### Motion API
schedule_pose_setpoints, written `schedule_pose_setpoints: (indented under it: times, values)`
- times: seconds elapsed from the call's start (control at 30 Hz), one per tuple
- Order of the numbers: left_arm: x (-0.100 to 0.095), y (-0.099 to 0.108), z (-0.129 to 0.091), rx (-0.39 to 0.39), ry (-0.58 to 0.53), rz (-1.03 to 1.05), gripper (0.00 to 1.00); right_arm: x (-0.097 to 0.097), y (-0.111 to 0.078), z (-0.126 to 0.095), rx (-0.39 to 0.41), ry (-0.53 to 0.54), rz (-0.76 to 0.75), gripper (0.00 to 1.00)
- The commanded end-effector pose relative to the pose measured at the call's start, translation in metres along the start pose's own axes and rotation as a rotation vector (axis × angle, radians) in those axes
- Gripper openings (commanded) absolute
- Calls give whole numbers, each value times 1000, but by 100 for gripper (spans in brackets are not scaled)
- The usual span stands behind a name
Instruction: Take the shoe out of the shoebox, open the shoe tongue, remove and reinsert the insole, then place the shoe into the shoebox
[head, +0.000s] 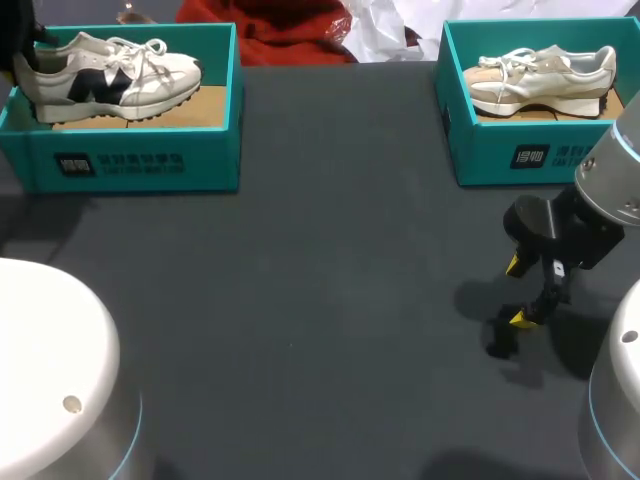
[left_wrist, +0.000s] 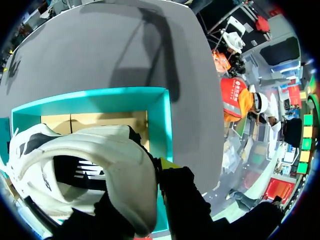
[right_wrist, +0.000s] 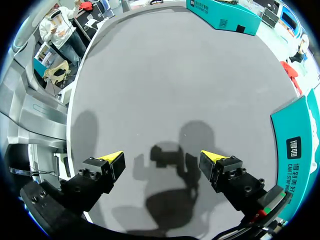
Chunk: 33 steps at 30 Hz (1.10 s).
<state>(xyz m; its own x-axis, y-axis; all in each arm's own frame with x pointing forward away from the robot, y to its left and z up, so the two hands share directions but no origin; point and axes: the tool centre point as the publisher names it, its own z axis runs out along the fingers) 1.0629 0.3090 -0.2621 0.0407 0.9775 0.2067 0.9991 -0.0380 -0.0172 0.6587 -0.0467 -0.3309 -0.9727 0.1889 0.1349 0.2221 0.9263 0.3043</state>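
At ten o'clock on the table (head: 320, 300), our left gripper (head: 22, 48) sits at the heel of the white and navy shoe (head: 110, 75), which is held just above the teal shoebox (head: 130, 165). The left wrist view shows the heel right up against it, and it has closed on the shoe. At two o'clock a second shoebox (head: 520, 155) holds a beige shoe (head: 540, 78). At four o'clock our right gripper (head: 520, 292) hangs wide open over the table, holding nothing. We judge the task nearly done: only the return into the box remains.
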Motion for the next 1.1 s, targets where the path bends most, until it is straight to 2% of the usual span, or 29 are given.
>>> schedule_pose_setpoints:
  times: [0.03, 0.3, 0.6, 0.87, 1.1]
  values:
    - [1, 0, -2, -1, -1, 1, 0, 1, 0, 1, 1, -3, 1, 100]
    - [-13, -6, 31, 61, 20, -8, 0, 1, 0, 1, 1, -3, 1, 100]
    - [-8, -13, 42, 70, 14, -13, 0, 1, 0, 1, 1, -3, 1, 100]
    - [-20, -24, 53, 76, 31, 32, 0, 1, 0, 1, 1, -3, 1, 100]
    - [-24, -27, 66, 83, 44, 47, 0, 1, 0, 1, 1, -3, 1, 100]
